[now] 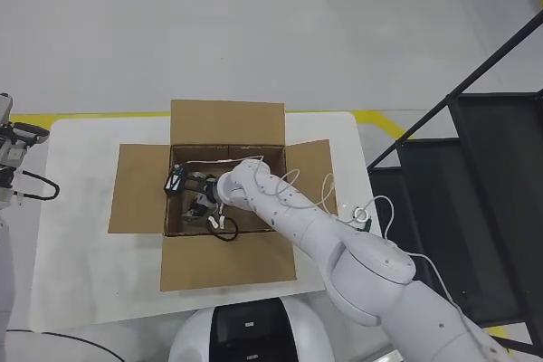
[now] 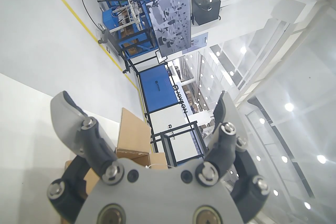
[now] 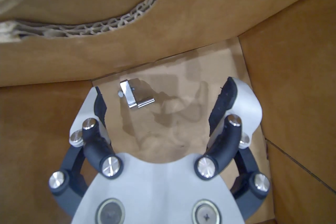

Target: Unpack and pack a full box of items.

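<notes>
Your white table (image 1: 81,271) carries the cardboard box (image 1: 226,118), which stands with all four flaps folded outward. Dark metal steps (image 1: 489,181) stand off the table's edge, on the side your right arm (image 1: 299,222) comes from.

That right arm slants across one side flap and down into the box. Your right claw (image 3: 165,93) is deep inside it, with brown walls close on both sides of the fingers and another wall straight ahead of the tips. A torn, corrugated edge of cardboard runs along that wall, above the claw. The fingers are spread wide and pinch nothing, and the dark pads (image 3: 223,99) face each other across bare box floor.

Your left claw (image 2: 143,101) is well away from the box, out past the table's edge on the side opposite the steps. It is tilted upward, so the hall's ceiling lights and blue racks lie beyond its tips. It too is spread wide with nothing between its fingers. From there a raised box flap and a corner of the box show below and behind the claw's base, with the table surface beside them.

The one item you can make out in the box is a small shiny metal piece (image 3: 135,97), L-shaped, lying flat on the floor. It sits within the span of the right claw's fingers, close to one fingertip and far from the other, touching neither.
</notes>
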Controlling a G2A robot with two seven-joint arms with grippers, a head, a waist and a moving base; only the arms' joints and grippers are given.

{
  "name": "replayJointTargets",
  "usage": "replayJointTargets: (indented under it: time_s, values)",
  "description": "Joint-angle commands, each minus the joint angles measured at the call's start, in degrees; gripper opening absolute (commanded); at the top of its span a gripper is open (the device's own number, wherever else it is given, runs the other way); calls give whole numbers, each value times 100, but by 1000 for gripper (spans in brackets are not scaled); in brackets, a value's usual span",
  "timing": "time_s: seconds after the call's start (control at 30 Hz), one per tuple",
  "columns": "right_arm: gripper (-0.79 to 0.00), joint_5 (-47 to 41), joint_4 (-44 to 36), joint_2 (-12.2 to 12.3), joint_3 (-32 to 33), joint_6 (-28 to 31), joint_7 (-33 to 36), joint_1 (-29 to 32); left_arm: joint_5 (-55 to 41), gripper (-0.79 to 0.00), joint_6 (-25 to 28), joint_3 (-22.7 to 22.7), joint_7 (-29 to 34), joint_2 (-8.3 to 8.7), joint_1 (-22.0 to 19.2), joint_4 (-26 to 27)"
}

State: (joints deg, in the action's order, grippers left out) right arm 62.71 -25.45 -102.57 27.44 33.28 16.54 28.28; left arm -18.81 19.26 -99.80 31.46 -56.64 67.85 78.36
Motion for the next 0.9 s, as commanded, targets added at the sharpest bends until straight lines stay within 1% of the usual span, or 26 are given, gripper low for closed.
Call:
replayJointTargets:
  time_s: [0.0,0.1,0.23,0.43,0.6,0.87]
  values:
    - [0,4,-15,7,17,143,-143,11,0,0,0,0,0,0,0,0]
    - [0,138,6,28,-2,532,-493,4,0,0,0,0,0,0,0,0]
    - [0,405,166,51,-50,696,-855,-6,0,0,0,0,0,0,0,0]
    - [0,679,349,35,-97,601,-1087,-28,0,0,0,0,0,0,0,0]
    - [0,937,377,-31,-200,459,-1067,-6,0,0,0,0,0,0,0,0]
    - [0,1072,524,-161,-264,365,-989,21,0,0,0,0,0,0,0,0]
